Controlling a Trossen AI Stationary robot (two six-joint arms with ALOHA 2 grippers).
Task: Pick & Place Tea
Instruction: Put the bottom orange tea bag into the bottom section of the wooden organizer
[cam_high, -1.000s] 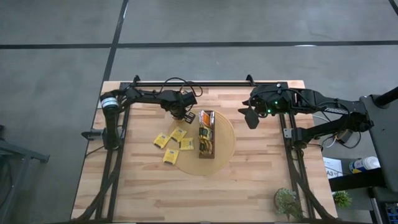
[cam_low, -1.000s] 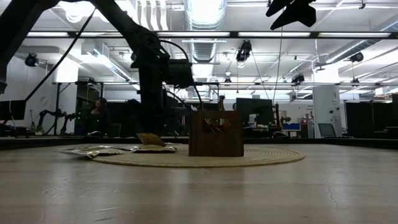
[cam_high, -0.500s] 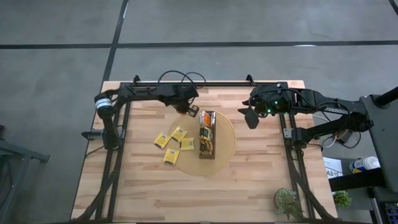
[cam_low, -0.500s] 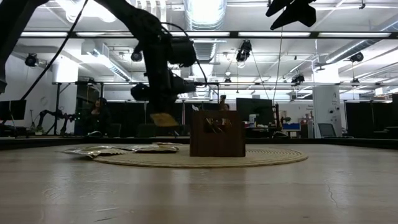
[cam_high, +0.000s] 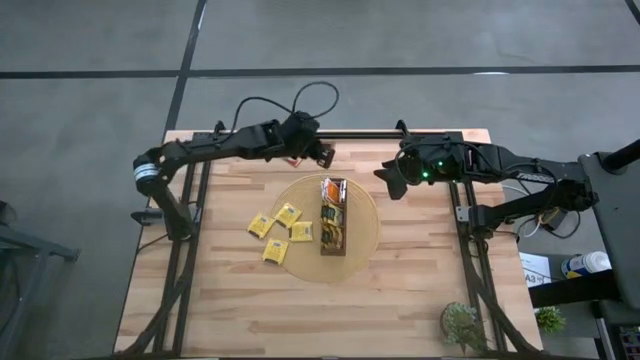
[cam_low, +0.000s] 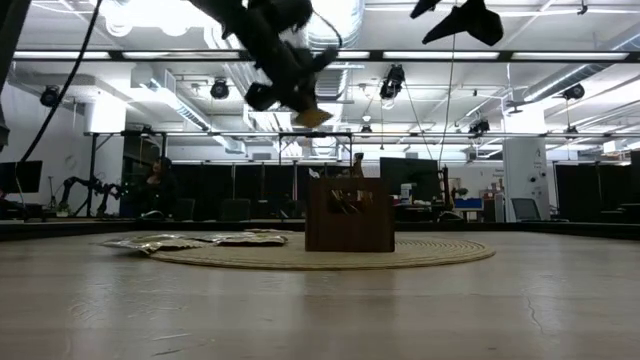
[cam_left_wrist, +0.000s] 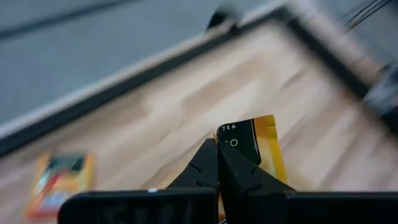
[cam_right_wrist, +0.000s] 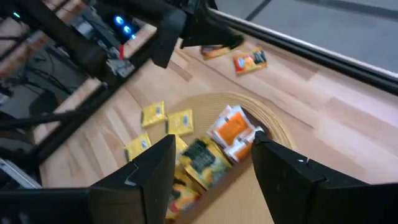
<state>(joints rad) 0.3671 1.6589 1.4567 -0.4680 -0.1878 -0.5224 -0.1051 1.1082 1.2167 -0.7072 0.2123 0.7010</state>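
While raised high, left gripper (cam_left_wrist: 217, 163) pinches a tea sachet (cam_left_wrist: 255, 148); right gripper (cam_right_wrist: 211, 155) gapes.

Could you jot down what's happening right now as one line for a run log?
left gripper: shut on tea sachet, raised beyond tray | right gripper: open, waiting aloft | loose sachets: beside tray

Left gripper (cam_high: 322, 155) raised high beyond the tray (cam_high: 333, 216), fingers clamped. Right gripper (cam_high: 388, 178) hovers right of tray, fingers spread.

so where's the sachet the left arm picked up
Pinched in the shut left tool, the sachet is held high above the table's far edge, just behind the tray.
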